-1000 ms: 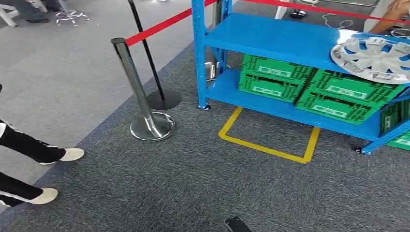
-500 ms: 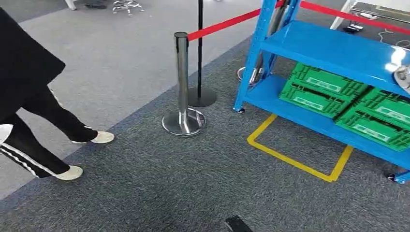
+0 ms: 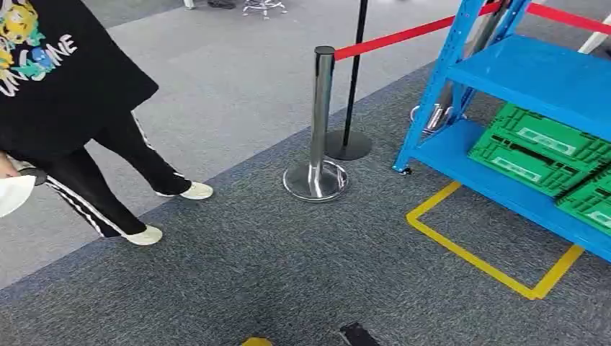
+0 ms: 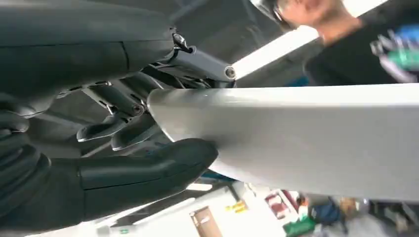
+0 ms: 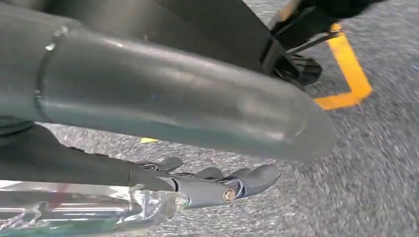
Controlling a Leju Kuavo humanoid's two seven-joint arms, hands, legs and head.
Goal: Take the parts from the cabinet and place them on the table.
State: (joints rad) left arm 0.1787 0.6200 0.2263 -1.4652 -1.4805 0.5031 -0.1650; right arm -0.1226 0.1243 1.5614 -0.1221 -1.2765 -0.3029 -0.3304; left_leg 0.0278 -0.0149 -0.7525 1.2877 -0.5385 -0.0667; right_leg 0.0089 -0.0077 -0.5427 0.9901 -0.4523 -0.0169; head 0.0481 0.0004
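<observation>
In the left wrist view my left hand (image 4: 113, 148) pinches the edge of a broad silver-white part (image 4: 306, 138) between its thick thumb and darker fingers (image 4: 106, 129). In the right wrist view my right hand (image 5: 148, 123) hangs over the carpet with its fingers (image 5: 232, 182) stretched out. A shiny clear piece (image 5: 84, 210) lies along them, and I cannot tell whether it is held. The blue cabinet (image 3: 533, 72) stands at the right of the head view, with green crates (image 3: 537, 148) on its low shelf.
A person (image 3: 65, 86) in black stands close at the left, with a white rounded thing (image 3: 11, 196) at that edge. A chrome post (image 3: 317, 130) with a red belt (image 3: 403, 32) stands ahead, left of the cabinet. A yellow tape square (image 3: 490, 249) marks the carpet.
The camera has turned to the left: the cabinet and post slid right, the silver wheel cover on the shelf left the picture, and more of the person came into view at the left.
</observation>
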